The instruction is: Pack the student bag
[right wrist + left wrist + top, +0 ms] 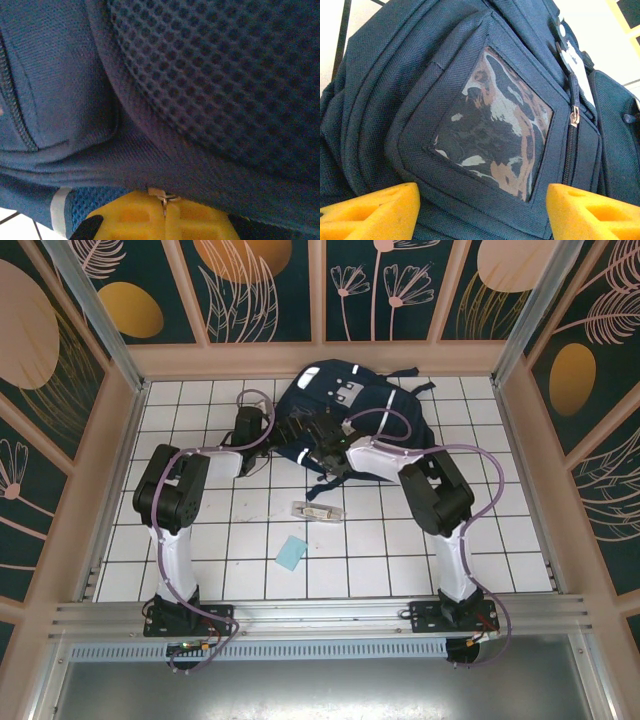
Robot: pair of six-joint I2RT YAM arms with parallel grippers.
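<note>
The student bag is lying at twelve o'clock on the desk, looking soft, floppy and probably light. The left gripper is hovering, fingers spread, over the front pocket. The right gripper is pinching the zipper pull, a firmer hold than slack fabric.

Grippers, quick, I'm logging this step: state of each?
Left gripper: open, facing the student bag.
Right gripper: shut on the bag's zipper pull.
</note>
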